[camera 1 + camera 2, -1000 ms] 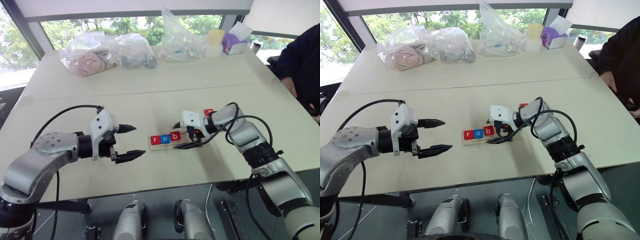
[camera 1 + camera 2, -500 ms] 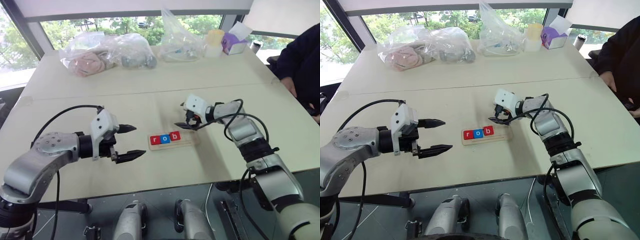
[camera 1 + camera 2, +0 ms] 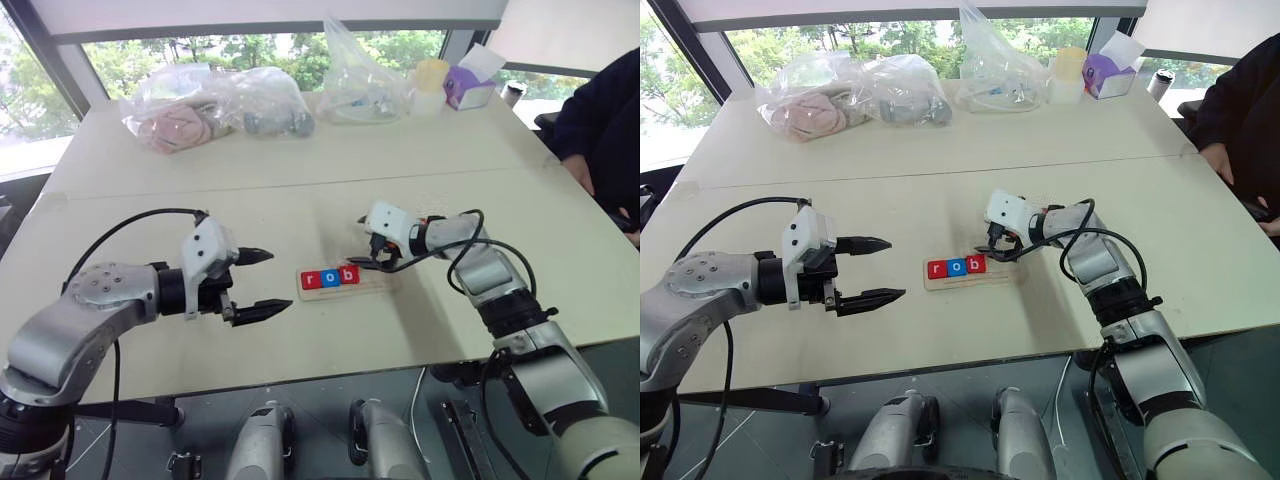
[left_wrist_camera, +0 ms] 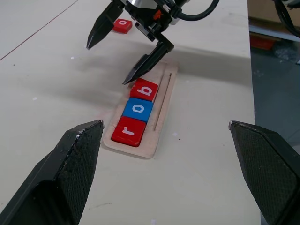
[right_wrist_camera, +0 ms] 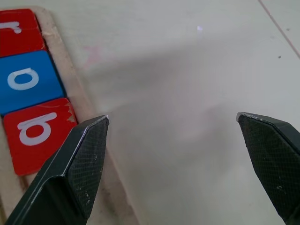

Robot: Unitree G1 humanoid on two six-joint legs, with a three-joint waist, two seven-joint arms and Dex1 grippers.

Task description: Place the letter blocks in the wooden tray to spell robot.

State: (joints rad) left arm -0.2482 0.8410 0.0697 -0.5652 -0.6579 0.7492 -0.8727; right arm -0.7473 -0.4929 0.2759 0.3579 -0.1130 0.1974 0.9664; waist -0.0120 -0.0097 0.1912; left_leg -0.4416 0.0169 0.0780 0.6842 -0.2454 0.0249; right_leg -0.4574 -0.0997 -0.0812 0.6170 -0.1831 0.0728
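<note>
Wooden tray [image 3: 345, 281] lying flat on the beige table [image 3: 300, 190], near the front edge; taken here as the landmark. Three letter blocks seated in its slot, side by side and touching: red r block [image 4: 128, 131] at the tray's left end, blue o block [image 4: 138, 109] next, red b block [image 4: 144, 88] third. Right portion of the slot bare wood. One more red letter block [image 4: 123, 25] lying on the table beyond the tray, apart from it; letter too small to read.

Right gripper [image 3: 370, 243] poised just behind the tray's right half, jaws spread wide, holding nothing; one fingertip [image 4: 131, 75] close to the b block, contact not clear. Left gripper [image 3: 262, 283] well to the left of the tray, above the table, jaws likewise wide apart and empty.

Far behind the tray, clear plastic bags [image 3: 215, 105] with soft items along the table's back edge. Off past the tray's right end, a person's dark sleeve [image 3: 600, 120].
</note>
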